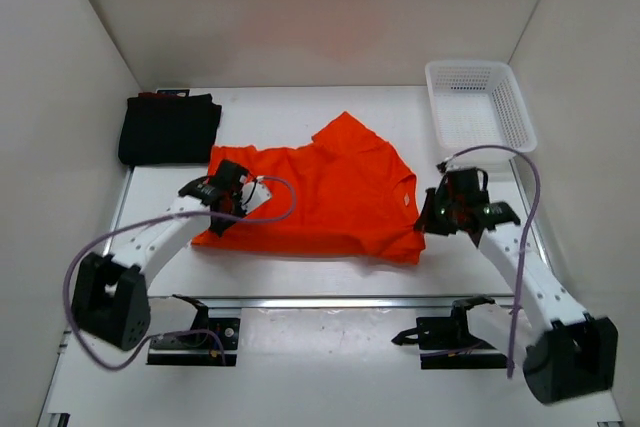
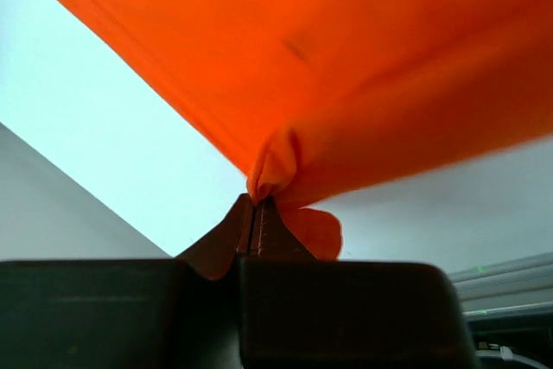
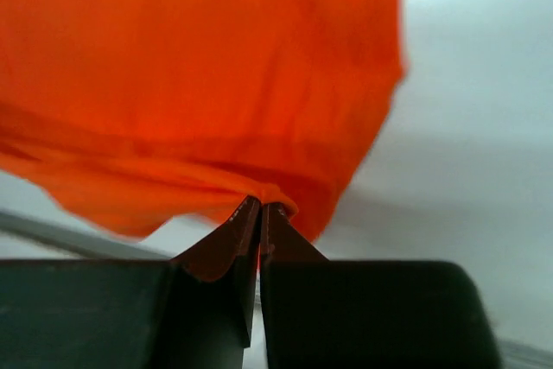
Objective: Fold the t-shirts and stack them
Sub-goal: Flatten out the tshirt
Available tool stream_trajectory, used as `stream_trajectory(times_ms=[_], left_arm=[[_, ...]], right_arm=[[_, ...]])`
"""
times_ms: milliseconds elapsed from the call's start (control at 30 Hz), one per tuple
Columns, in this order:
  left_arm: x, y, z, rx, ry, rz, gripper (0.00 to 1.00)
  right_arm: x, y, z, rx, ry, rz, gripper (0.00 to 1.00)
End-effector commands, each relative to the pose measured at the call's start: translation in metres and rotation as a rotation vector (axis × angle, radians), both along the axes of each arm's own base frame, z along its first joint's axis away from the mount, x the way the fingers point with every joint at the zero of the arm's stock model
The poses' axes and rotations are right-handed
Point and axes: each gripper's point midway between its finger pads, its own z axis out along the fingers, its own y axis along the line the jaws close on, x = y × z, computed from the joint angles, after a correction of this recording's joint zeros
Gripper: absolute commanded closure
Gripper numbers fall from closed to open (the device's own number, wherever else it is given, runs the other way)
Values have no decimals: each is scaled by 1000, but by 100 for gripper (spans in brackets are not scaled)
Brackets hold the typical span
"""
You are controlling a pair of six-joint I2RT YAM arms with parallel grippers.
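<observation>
Top external view: a bright orange t-shirt [image 1: 320, 197] lies across the middle of a white bench [image 1: 300, 112], with one short sleeve pointing toward the far side and the neck opening toward the right. The left end effector [image 1: 226, 199] sits at the shirt's left edge and the right end effector [image 1: 433, 215] at its right edge, near the front corner. Left wrist view: the two dark fingertips [image 2: 238, 229] are pressed together with a bunched pinch of orange cloth caught between them, and the fabric fans upward and away from that pinch, filling most of the picture. Right wrist view: that end effector's fingertips [image 3: 232, 235] are likewise closed tight on a fold of the orange hem, and the cloth above them is blurred. So each end effector is clamped on the shirt, one on either side. At the far left corner of the bench a black t-shirt [image 1: 170, 129] rests as a neat folded block, apart from the orange one, and a thin strip of dark red cloth [image 1: 148, 96] shows at its far edge. A white mesh basket [image 1: 520, 112] stands at the far right corner, well apart from the shirts.
</observation>
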Motion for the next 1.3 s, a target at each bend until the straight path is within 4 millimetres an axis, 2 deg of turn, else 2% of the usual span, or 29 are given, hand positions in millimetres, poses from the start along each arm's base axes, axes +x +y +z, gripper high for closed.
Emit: stream_trajectory(times_ms=[0,33,67,100,167,200,233,267,300,333,367,433,500,533,567,633,667,700,733,767,833,867,900,933,967,1033,1067,1133,1267], left_arm=[[71,-19,24,-32,-139,24,100],[110,-26,45,-26,-210,42,100],[153,-34,72,-42,-287,66,100],[175,-31,89,-31,-331,102,100],[255,-44,188,-96,-576,182,100],[283,-43,239,-137,-698,232,100],[293,-40,269,-155,-768,252,100],[303,-42,320,-207,-897,273,100],[302,-43,366,-250,-1011,266,100],[301,-47,379,-261,-1044,255,100],[296,-51,395,-293,-1088,241,100],[286,-61,403,-325,-1132,203,100],[265,-68,360,-287,-1063,149,100],[262,-79,330,-255,-1019,109,100],[248,-79,332,-251,-1026,100,100],[228,-83,289,-231,-920,73,100],[222,-83,280,-242,-903,70,100],[211,-82,259,-236,-856,59,100],[199,-75,237,-208,-812,56,100],[192,-73,228,-193,-793,49,100],[166,-64,184,-145,-699,26,100],[153,-60,165,-134,-656,24,100],[144,-57,150,-120,-617,16,100],[128,-50,128,-102,-566,8,100],[118,-48,113,-85,-521,-4,100],[83,-37,68,-41,-415,-31,100],[69,-34,50,-27,-375,-51,100],[47,-29,26,-16,-301,-79,100],[20,-19,0,-14,-207,-78,100]], right_arm=[[96,-5,59,66,-247,8,100],[133,-9,87,38,-299,1,100],[156,-15,76,-45,-260,16,100],[192,-19,139,-111,-410,14,100],[248,-15,234,-148,-592,-16,100],[263,-19,275,-134,-684,-50,100],[266,-22,292,-127,-721,-76,100],[268,-27,325,-131,-807,-108,100],[267,-32,336,-174,-839,-135,100],[261,-38,355,-205,-887,-165,100],[256,-46,362,-213,-903,-190,100],[241,-53,362,-207,-899,-214,100],[221,-56,346,-247,-880,-215,100],[216,-53,341,-278,-882,-211,100],[203,-58,332,-321,-885,-224,100],[180,-46,312,-369,-891,-180,100],[166,-49,296,-382,-870,-190,100],[153,-46,277,-381,-836,-169,100],[139,-43,268,-367,-809,-154,100],[133,-41,244,-341,-747,-167,100],[106,-37,191,-335,-614,-131,100],[95,-31,180,-306,-586,-123,100],[84,-28,147,-292,-500,-112,100],[69,-25,127,-274,-458,-94,100],[60,-19,116,-234,-423,-95,100],[30,-10,73,-190,-311,-46,100],[21,-2,66,-146,-287,-27,100],[3,7,36,-117,-205,18,100],[-11,15,15,-92,-125,72,100]])
